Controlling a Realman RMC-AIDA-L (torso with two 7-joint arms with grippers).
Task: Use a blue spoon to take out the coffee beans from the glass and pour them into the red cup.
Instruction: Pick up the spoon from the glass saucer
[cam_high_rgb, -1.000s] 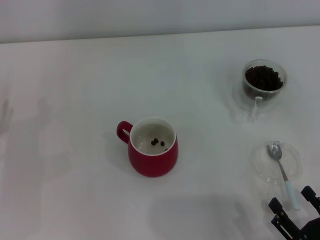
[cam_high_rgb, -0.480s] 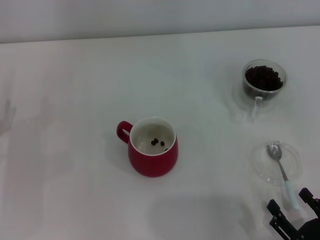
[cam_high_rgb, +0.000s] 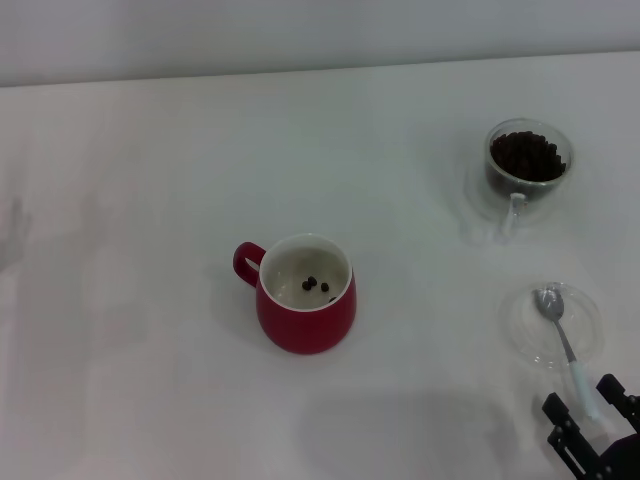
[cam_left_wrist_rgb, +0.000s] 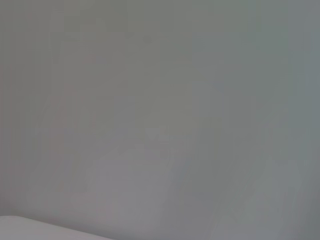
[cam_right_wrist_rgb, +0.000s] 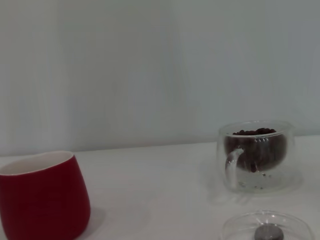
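— Where's the blue spoon?
— Lying with its bowl in the clear saucer, handle pointing at the right pincer.
— Has that pincer shifted?
— It has barely moved and is still by the near edge of the surface, fingers apart, holding nothing. The spoon hasn't moved

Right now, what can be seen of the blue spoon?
The blue spoon is a small teaspoon with a shiny metal bowl and neck and a pale blue handle. Its bowl rests in a clear glass saucer, and its handle runs over the rim towards the right gripper, whose open fingers flank the handle's end.
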